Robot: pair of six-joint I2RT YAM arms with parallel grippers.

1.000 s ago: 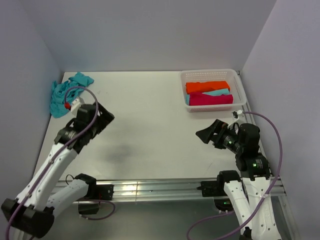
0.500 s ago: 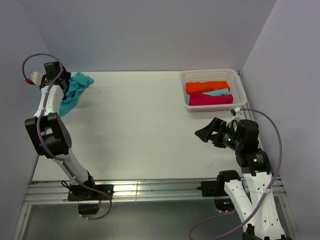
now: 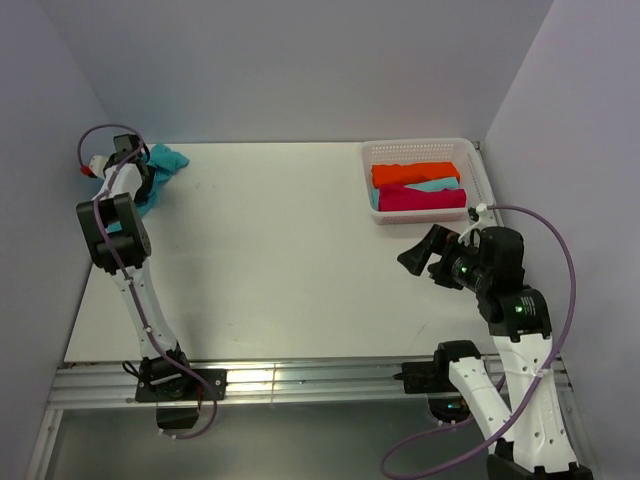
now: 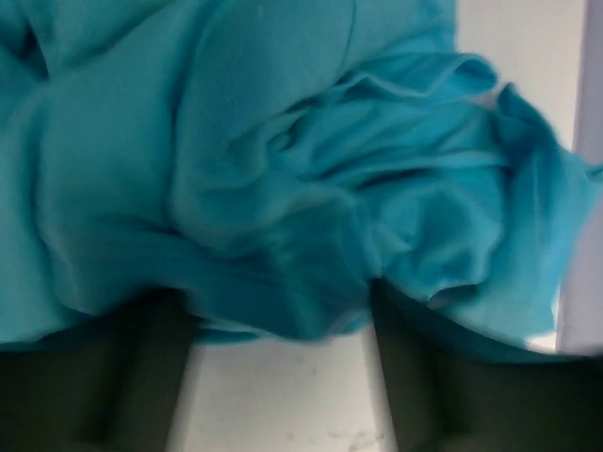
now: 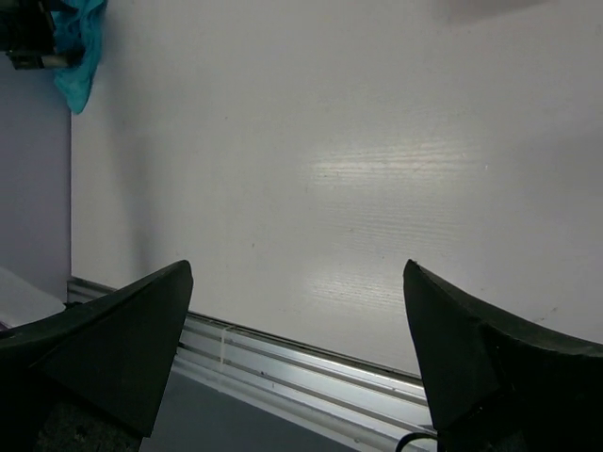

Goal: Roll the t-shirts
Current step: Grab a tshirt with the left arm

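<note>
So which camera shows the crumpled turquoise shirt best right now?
Left wrist: the turquoise t-shirt fills the frame, its bunched folds close up. Top external shows it small in the far left corner, partly behind the left arm. Right wrist catches only a scrap at its top left edge.

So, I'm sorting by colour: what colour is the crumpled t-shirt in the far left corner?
Turquoise. The t-shirt shows best in the left wrist view.

soft creased turquoise cloth t-shirt (image 4: 283, 188), white plastic lattice basket (image 3: 484, 186), smooth matt white table (image 3: 290, 250)
</note>
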